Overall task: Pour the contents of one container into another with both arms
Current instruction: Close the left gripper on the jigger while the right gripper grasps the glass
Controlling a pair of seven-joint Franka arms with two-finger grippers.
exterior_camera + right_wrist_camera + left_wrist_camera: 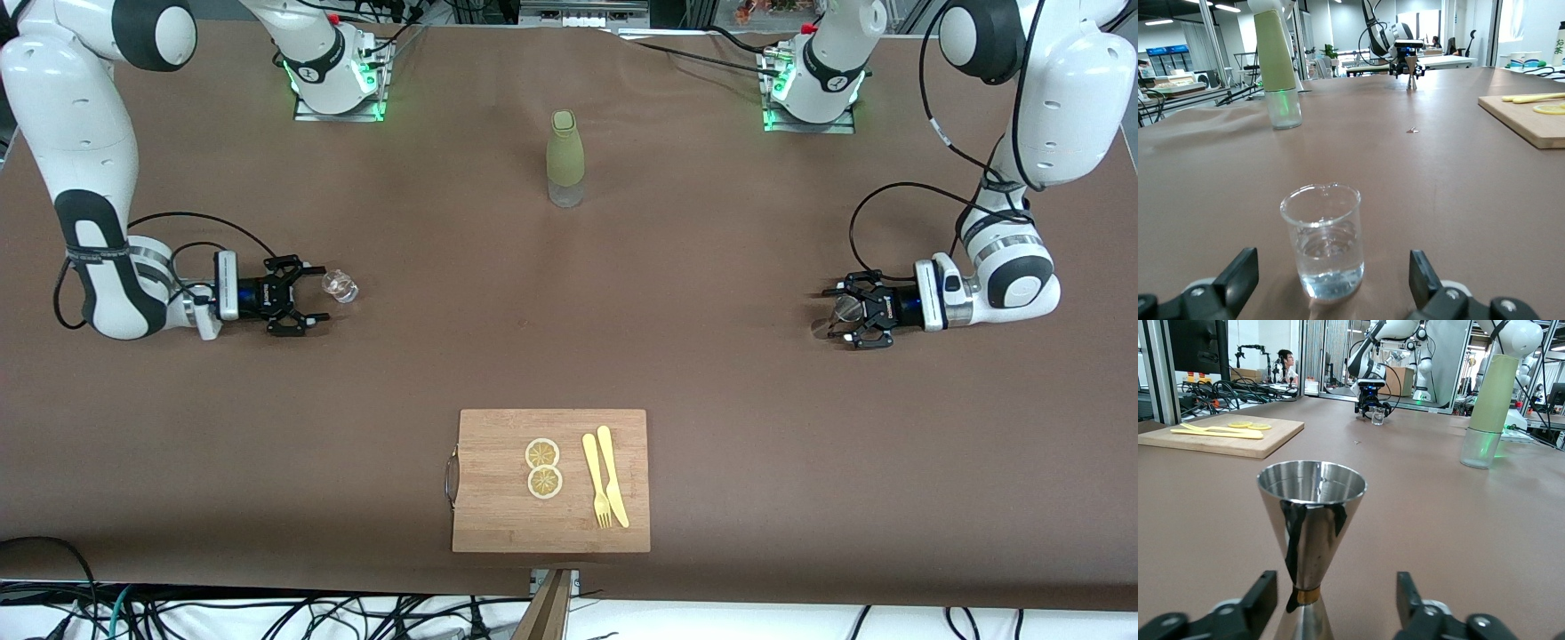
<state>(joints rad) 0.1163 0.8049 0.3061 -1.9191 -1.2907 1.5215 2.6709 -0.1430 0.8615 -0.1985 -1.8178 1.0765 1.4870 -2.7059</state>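
Here, both arms are at the grasping step. The left gripper straddles the jigger, fingers apart; the right gripper, fingers wide, faces the glass at its twelve o'clock. Next, I judge, each must clamp and lift.

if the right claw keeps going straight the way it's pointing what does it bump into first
Most likely the small glass cup, which stands on the table straight ahead of the right claw, between its open fingers and not yet touched. It holds some clear liquid, so a push could spill it.

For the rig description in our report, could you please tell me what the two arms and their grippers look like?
Both arms are glossy white with dark grey joint caps. Each ends in a black skeletal two-finger gripper, the left gripper and the right gripper, on a wrist with a blue glow. Black cables loop along the forearms, and the bases carry green lights.
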